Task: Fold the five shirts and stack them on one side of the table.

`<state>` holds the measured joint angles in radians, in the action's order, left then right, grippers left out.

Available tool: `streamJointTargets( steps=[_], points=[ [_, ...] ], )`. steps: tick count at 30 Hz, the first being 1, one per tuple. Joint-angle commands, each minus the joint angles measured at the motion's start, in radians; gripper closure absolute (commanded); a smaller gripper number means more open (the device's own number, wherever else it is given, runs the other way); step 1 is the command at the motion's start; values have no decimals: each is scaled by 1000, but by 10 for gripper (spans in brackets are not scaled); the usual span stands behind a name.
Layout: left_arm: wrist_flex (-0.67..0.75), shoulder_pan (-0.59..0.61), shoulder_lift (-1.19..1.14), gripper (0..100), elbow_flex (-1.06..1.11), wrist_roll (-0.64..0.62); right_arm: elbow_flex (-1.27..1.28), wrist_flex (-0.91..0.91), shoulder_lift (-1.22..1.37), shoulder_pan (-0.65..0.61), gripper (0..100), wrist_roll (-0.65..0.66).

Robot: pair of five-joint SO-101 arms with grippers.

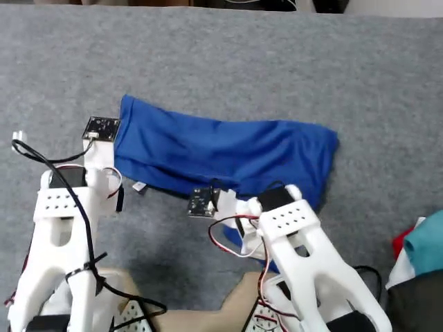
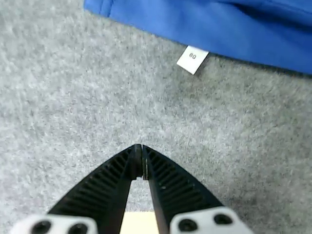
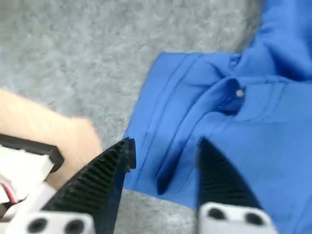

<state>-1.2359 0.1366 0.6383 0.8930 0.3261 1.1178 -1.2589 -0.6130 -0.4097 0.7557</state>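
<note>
The white left arm stands at the near left of the grey felt-covered table, its wrist bent over just beside the left end of the blue cotton shirt. The left gripper hangs over bare felt with its black ribbed jaws pressed tip to tip and nothing between them. The white right arm leans in from the near edge toward the middle of the shirt's near side. The right gripper is partly open over blue cloth, gripping nothing

The shirt lies in the middle of the table as a long band running left to right, folded over on itself, with soft creases along its length and its right end squared off. A part of it trails toward the near edge under the right arm

The left wrist view shows the shirt's hem lying flat on the felt and a small white size tag sticking out from under it; from the high view that tag is a tiny pale fleck. The right wrist view shows the shirt's stitched seams, a bunched placket and a small pale button, with a tan surface beside the cloth. The high view alone takes in a heap of teal, red, white and dark clothes at the table's right edge, well apart from the shirt
</note>
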Motion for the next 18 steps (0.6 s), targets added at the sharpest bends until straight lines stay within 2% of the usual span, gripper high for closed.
streamJointTargets(
  steps=[1,10,18],
  points=[
    [2,12,42,981,5,6,8,17,-33,45,919,-12],
    [-55,12,50,981,-5,5,4,14,-41,71,943,-11],
    [-68,12,50,981,-3,5,-153,-75,-41,76,915,-6]
  ],
)
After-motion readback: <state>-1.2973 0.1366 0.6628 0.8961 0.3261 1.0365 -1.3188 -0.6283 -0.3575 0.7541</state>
